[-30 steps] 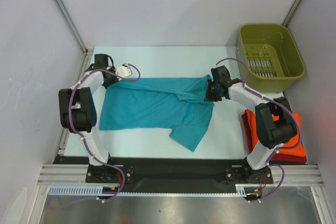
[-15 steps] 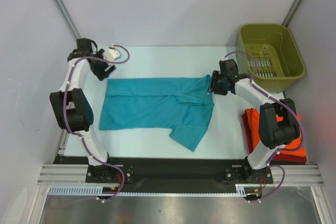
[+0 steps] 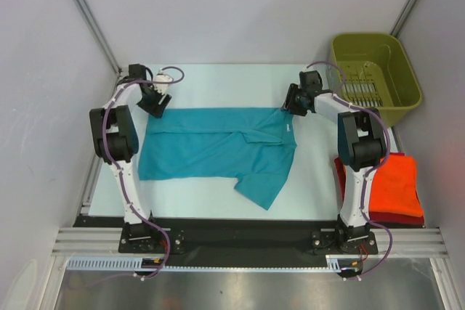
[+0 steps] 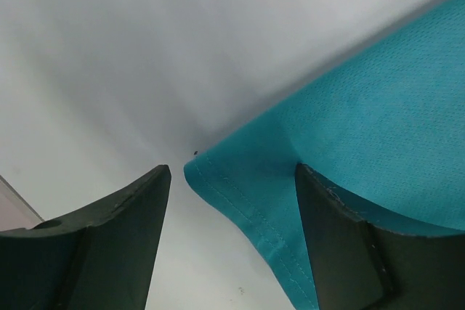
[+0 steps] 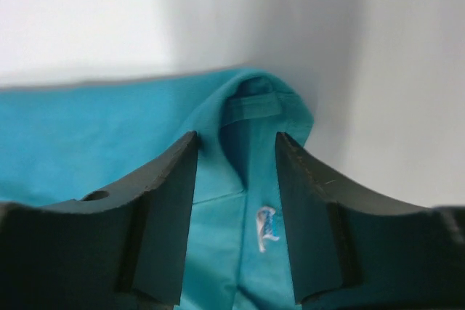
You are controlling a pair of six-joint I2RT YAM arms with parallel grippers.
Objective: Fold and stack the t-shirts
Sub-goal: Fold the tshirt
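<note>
Over the link, I saw the teal shirt [image 3: 218,147] spread flat on the table [image 3: 225,85], about midway between the two arms, with one flap reaching toward the near edge. The left gripper [image 3: 155,102] was down at the shirt's far left corner. In its wrist view the left gripper [image 4: 232,230] was spread wide, clamping nothing. The hemmed corner of the teal shirt [image 4: 378,107] poked into the gap, and one of the fingers [image 4: 109,237] was over bare table.

The right gripper [image 3: 290,103] was at the far right corner, right over the collar [image 5: 251,103]. It was released too, the dark fingers [image 5: 163,230] parted with cloth showing between them. A small white label [image 5: 267,226] sat in the gap, just below the neck opening. I couldn't tell whether the tips were touching the cloth.

Off to the right, near the right arm's base, the orange shirt [image 3: 392,183] lay folded on top of the dark red shirt [image 3: 385,217], whose edge peeked out on the near side. The green bin [image 3: 374,70] stood at the far right corner, apart from all of the shirts.
</note>
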